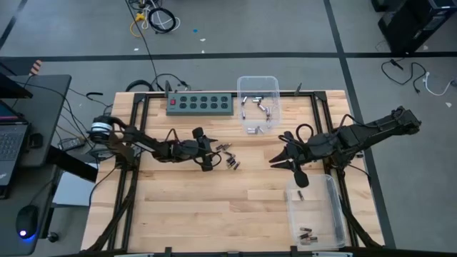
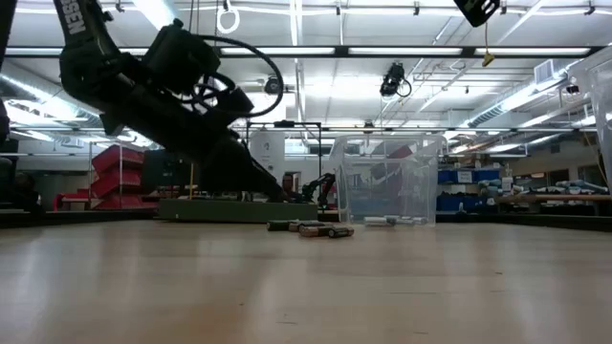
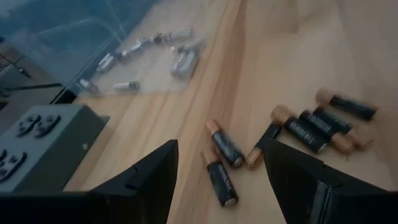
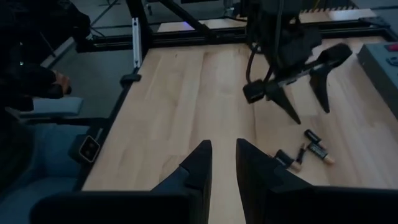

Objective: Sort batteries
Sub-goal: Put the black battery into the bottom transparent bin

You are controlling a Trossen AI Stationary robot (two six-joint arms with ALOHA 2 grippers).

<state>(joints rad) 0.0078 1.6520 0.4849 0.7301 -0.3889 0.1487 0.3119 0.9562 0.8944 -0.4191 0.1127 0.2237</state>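
Several loose copper-and-black batteries (image 1: 228,158) lie flat on the wooden table, also seen as batteries (image 3: 311,127) and batteries (image 2: 316,229). My left gripper (image 1: 208,151) hovers open just to their left; in its wrist view two batteries (image 3: 222,162) lie between the spread fingers, untouched. Silvery batteries (image 1: 255,107) lie in a clear far bin (image 1: 243,84). Dark batteries (image 1: 308,234) lie in a clear near-right bin (image 1: 332,214). My right gripper (image 1: 288,161) waits above the table right of centre, its fingers (image 4: 202,167) a narrow gap apart with nothing between them.
A green power strip (image 1: 201,104) with dark sockets sits at the far edge, left of the far bin. Dark frame rails (image 1: 136,143) run along both table sides. Bare wood (image 1: 214,207) spreads across the near half. A person sits beyond the table's near side (image 4: 37,81).
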